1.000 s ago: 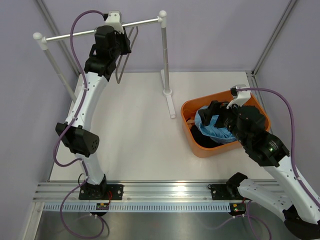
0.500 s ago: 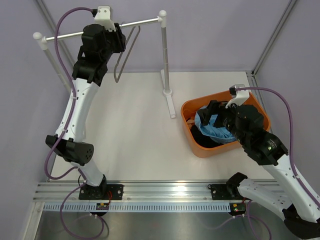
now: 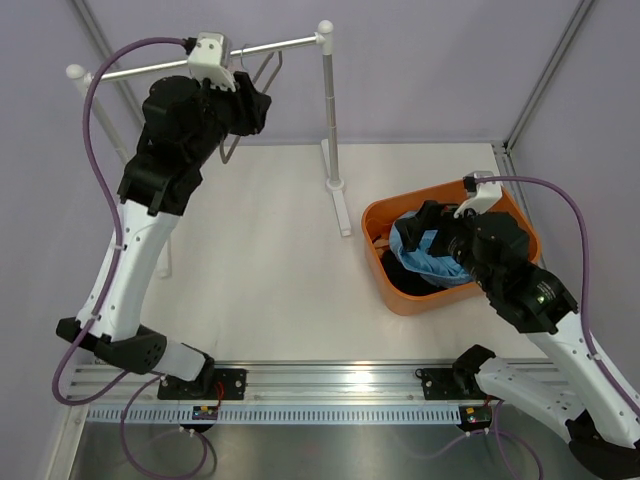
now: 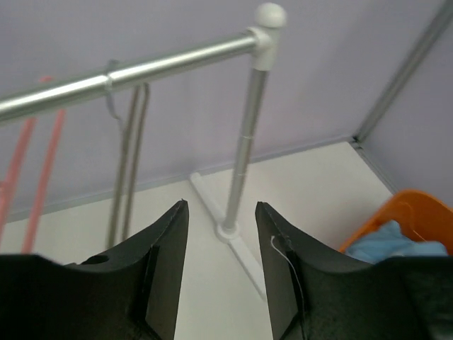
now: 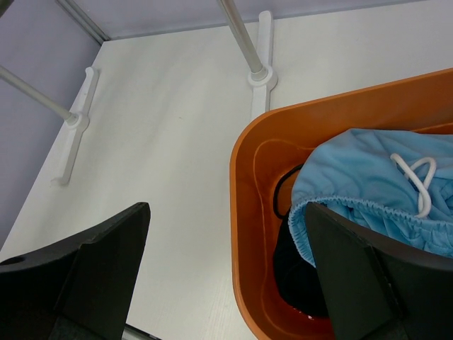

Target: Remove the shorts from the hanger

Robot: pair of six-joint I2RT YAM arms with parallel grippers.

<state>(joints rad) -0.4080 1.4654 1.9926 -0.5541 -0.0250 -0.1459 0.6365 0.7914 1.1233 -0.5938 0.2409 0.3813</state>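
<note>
The light sky blue shorts (image 3: 432,256) lie in the orange basket (image 3: 392,296) on top of the dark navy shorts (image 3: 403,276). Both also show in the right wrist view, sky blue (image 5: 368,180) over navy (image 5: 301,273). My right gripper (image 3: 428,230) hangs open and empty over the basket's left rim (image 5: 241,205). My left gripper (image 3: 254,108) is raised beside the rack's rod (image 3: 285,44), open and empty (image 4: 221,203). A bare grey hanger (image 4: 127,163) hangs on the rod ahead of it, and it also shows in the top view (image 3: 272,68).
A pink hanger (image 4: 32,159) hangs on the rod left of the grey one. The rack's right post (image 3: 328,110) and white foot (image 3: 340,205) stand between the arms. Purple walls and a metal frame enclose the table.
My left arm has bent more and its elbow has swung down and left. Its gripper has stayed up by the rod and turned right. My right arm has not moved.
</note>
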